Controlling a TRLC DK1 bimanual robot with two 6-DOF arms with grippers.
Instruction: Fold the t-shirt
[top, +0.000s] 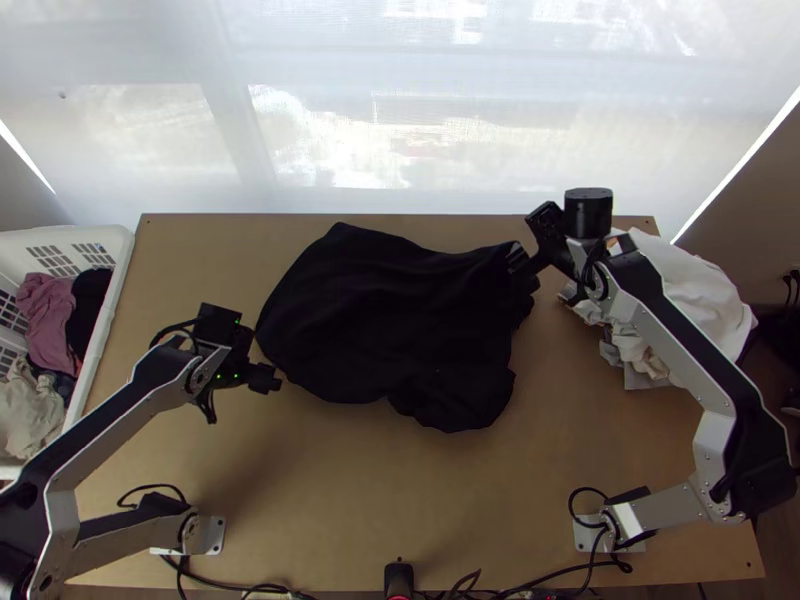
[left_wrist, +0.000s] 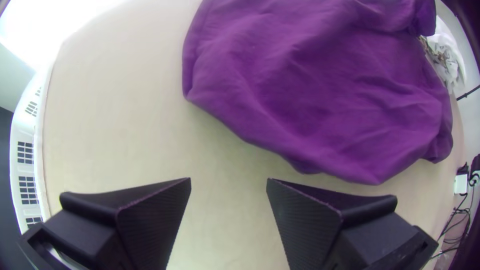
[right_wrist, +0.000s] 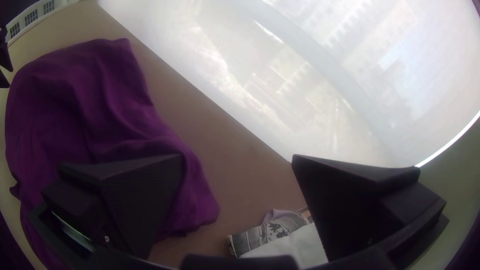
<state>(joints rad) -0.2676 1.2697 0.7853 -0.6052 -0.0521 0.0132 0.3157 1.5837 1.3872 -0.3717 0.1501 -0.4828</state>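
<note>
T-shirt (top: 385, 310) (rumpled), on wooden table (top: 450, 500), left claw (top: 238, 392) gaping nearby

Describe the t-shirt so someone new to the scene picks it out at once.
Start at the light wooden table. The t-shirt lies loosely spread and wrinkled over its middle, nearer the window side. It's the big dark cloth out on the wood, unlike the pale pile at the far right corner or the clothes inside the white basket at left.

Passage over near tabletop (top: 390, 500); basket (top: 122, 252) blocks left, cloth pile (top: 705, 295) right.
</note>
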